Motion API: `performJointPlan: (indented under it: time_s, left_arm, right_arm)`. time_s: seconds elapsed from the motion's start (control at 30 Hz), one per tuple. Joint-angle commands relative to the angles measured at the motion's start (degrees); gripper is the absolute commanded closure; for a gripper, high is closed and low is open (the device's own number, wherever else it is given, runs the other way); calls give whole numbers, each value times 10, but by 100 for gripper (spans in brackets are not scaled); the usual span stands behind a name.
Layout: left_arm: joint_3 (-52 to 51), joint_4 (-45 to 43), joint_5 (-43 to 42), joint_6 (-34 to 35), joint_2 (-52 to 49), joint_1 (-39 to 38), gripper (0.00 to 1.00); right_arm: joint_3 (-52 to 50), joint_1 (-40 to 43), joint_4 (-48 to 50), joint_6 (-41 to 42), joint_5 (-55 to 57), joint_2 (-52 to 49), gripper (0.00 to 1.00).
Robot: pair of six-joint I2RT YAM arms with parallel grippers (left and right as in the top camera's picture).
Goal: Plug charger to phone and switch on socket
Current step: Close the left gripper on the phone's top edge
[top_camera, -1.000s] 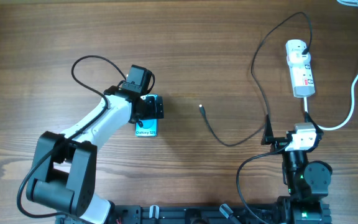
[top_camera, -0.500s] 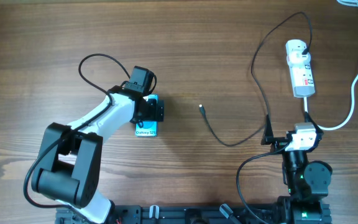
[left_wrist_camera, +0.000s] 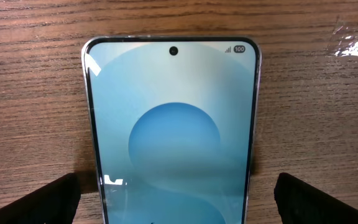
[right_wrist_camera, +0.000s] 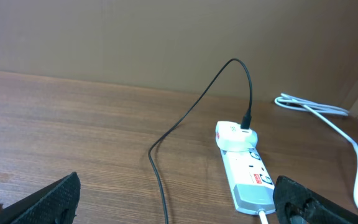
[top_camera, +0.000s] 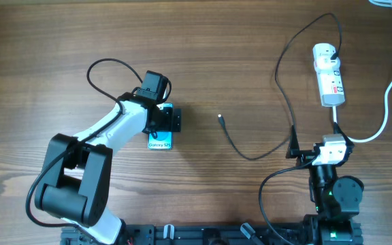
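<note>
Left jaws wide, straddling phone [left_wrist_camera: 173,124] on worktop [left_wrist_camera: 30,74], no contact. Right jaws wide, empty, facing socket [right_wrist_camera: 244,168]. Charger tip [top_camera: 220,118] loose, well apart from phone.

Overhead top-down; L wrist near phone [left_wrist_camera: 173,137]

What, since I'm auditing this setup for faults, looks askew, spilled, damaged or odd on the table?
Nothing stands out. The turquoise-screened smartphone lies flat with no visible cracks, the thin black charger cable trails loose on the wooden table, its tip apart from the phone, and the white power strip shows no damage.
</note>
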State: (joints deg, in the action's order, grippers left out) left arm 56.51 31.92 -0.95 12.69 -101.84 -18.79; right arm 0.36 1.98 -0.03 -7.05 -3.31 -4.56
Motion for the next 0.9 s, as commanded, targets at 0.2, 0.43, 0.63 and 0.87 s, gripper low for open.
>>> performJointPlan:
  time_s: [0.2,0.43,0.63,0.87]
  left_arm:
    - [-12,13,-49,-3,-30,-2,0]
    - [-12,15,-17,-3,-30,-2,0]
    - [-12,14,1,-5,-38,-3,0]
    - [-12,11,13,-3,-84,-21,0]
  right_arm:
    - [-1,2,2,10,7,2,0]
    - [-1,2,2,10,7,2,1]
    - [-1,2,2,10,7,2,0]
    - [-1,2,2,10,7,2,0]
